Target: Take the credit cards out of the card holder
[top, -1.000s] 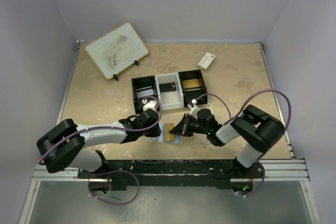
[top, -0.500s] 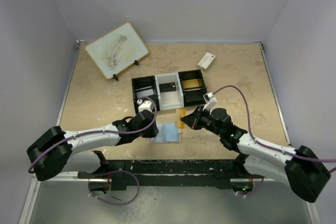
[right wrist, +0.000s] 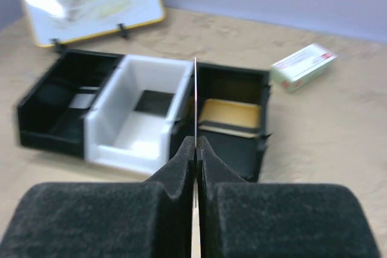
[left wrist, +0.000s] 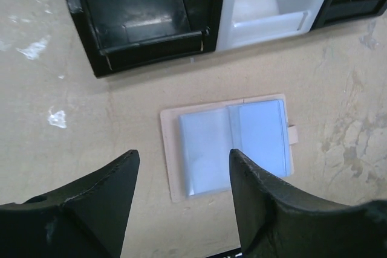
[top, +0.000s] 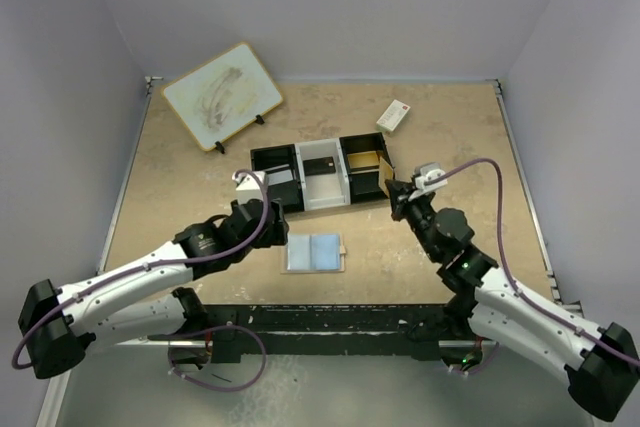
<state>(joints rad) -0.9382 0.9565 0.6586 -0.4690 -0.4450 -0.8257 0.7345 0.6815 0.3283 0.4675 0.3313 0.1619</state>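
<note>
Risk 1: the card is pinched by its near end only in the right pincer, whose foam pads are pressed together on it. It is seen edge-on as a thin line, so its face cannot be read. In the right wrist view that line falls over the wall between the white and the right-hand black compartment of the tray. If released there, the card is judged likely to catch the wall top and tip into the wrong bin or skid out onto the table. A stiff, slick card held in soft foam may also pivot or slip.

Risk 2: the card holder lies open and flat just on the near side of the tray, touched by neither pincer. The left pincer hangs above it, fingers spread, nothing held. Being light and unpinned, the holder is expected to slide on the smooth marbled table if a sleeve is pulled at.

Materials: holder has a tan leather-like border, glossy pale blue sleeves and a small snap tab; whether cards are inside cannot be told. The tray is hard plastic with straight walls. A gold card lies flat in the right bin and a dark card in the white one
</note>
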